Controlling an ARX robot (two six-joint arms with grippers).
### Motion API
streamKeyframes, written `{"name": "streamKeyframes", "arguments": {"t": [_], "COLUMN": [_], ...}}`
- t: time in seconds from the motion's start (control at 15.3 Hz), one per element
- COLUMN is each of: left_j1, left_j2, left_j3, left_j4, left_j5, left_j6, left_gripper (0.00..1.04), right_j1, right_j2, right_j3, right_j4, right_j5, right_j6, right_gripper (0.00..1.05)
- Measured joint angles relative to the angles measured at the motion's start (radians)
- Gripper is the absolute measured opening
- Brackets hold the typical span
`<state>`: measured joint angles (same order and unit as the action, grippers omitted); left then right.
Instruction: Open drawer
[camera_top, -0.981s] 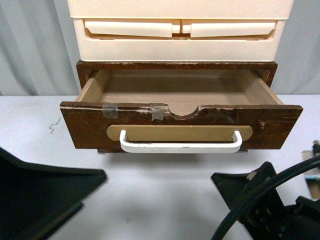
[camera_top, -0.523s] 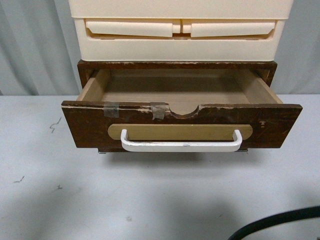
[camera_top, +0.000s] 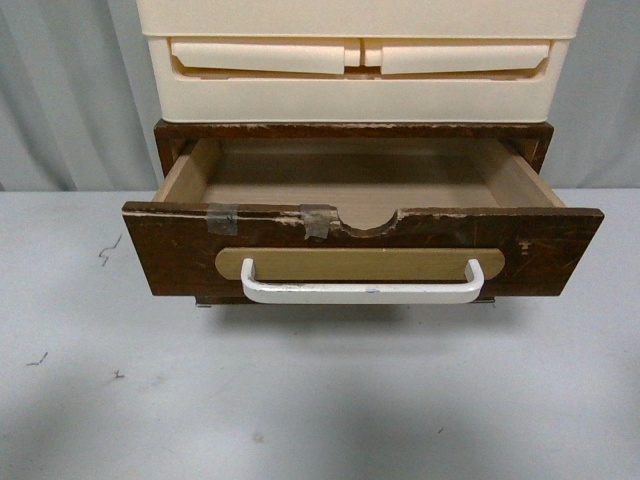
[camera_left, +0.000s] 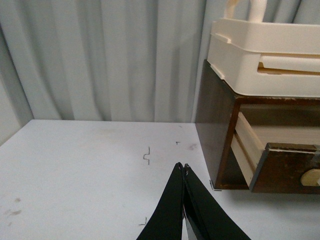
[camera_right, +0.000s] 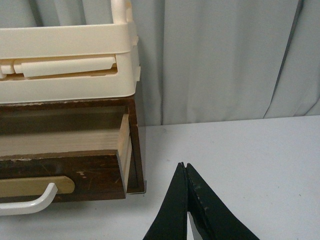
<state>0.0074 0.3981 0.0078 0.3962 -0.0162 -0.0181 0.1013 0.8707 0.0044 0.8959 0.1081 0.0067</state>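
Observation:
The dark brown wooden drawer (camera_top: 180, 250) stands pulled out of its brown case, its pale inside bare. Its worn front carries a white bar handle (camera_top: 360, 292) on a tan oval plate, a half-round notch and tape bits. Neither gripper shows in the front view. My left gripper (camera_left: 182, 166) is shut and empty over the white table, to the left of the case; the drawer's left end (camera_left: 285, 167) shows beside it. My right gripper (camera_right: 184, 165) is shut and empty to the right of the case; the drawer's right end (camera_right: 95, 172) and handle (camera_right: 30, 204) show there.
Cream plastic drawers (camera_top: 360, 70) sit stacked on top of the brown case (camera_top: 350, 130). A grey curtain (camera_left: 100, 60) hangs behind. The white table (camera_top: 320, 400) has small dark marks at the left.
Both black arms and the cable have withdrawn out of the front view's lower edge. The drawer has stayed pulled out.

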Motion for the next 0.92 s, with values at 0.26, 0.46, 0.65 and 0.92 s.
{"name": "streamKeyframes", "arguments": {"t": [0.26,0.46,0.65,0.92], "left_j1": [-0.008,-0.008,-0.008,-0.008], "left_j2": [-0.118,-0.175,-0.225,-0.391], "left_j3": [0.0,0.0,0.0,0.001], "left_j4": [-0.113,-0.17,-0.222,-0.404], "left_j5": [0.016,0.016,0.016,0.016], "left_j6": [0.0,0.0,0.0,0.0], "left_gripper": [0.02,0.02,0.02,0.02], "right_j1": [-0.106,-0.106,-0.106,-0.106], "right_j2": [-0.33,-0.467,-0.556,-0.66], "right_j3": [0.005,0.005,0.005,0.005], "right_j4": [-0.362,-0.494,-0.578,-0.681], "right_j5": [-0.105,-0.105,-0.105,-0.106], "right_j6": [-0.001,-0.001,-0.001,-0.001], "right_gripper": [0.02,0.02,0.02,0.02]}}
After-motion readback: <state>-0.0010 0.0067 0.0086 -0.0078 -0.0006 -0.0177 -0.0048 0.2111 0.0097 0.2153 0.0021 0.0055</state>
